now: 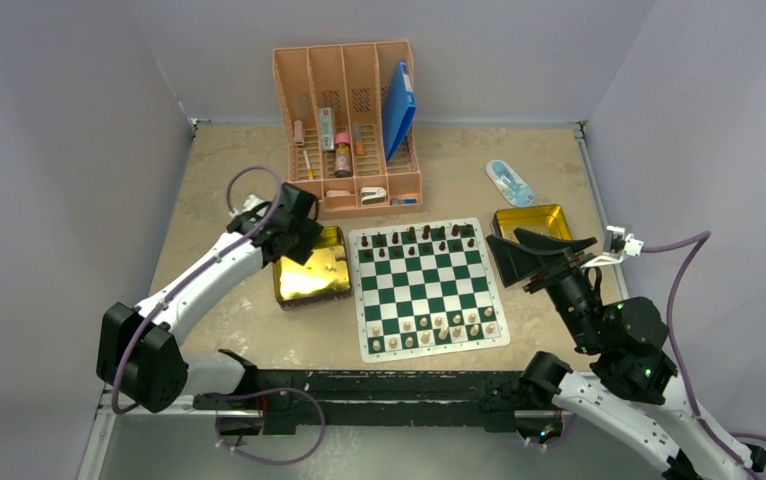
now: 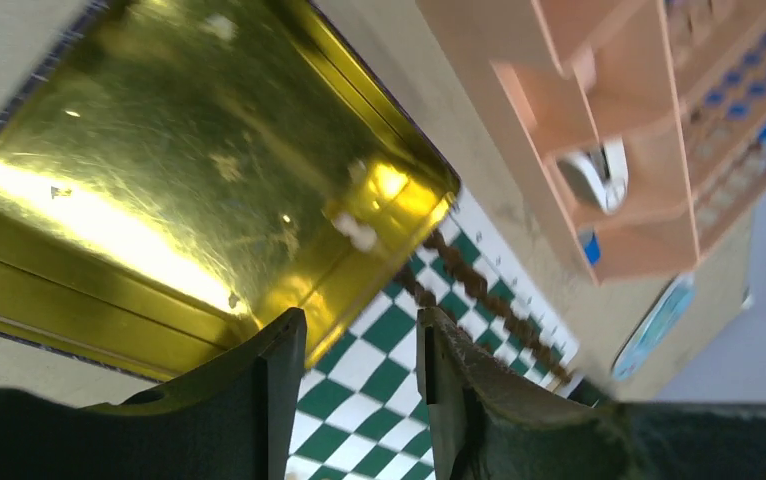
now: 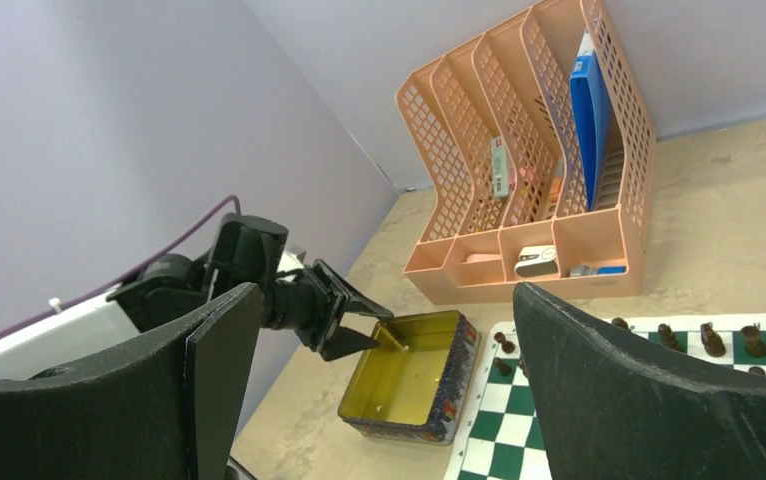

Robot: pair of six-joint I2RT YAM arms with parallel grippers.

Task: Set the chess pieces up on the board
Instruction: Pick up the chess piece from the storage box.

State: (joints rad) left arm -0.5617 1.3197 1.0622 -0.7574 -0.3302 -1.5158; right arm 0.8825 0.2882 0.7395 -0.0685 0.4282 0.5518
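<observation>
Left gripper [image 2: 361, 322] hangs part open and empty over the gold tin [image 2: 159, 150], probably lining up on the pale piece [image 2: 355, 231] lying in its corner; right gripper [image 1: 536, 252] hovers wide apart, empty, by the board [image 1: 424, 286], its end rows nearly filled.

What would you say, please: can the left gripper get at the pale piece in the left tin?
Probably yes: the left gripper hovers over the open tin, jaws parted, and the pale piece lies uncovered, though close to a corner wall.
</observation>
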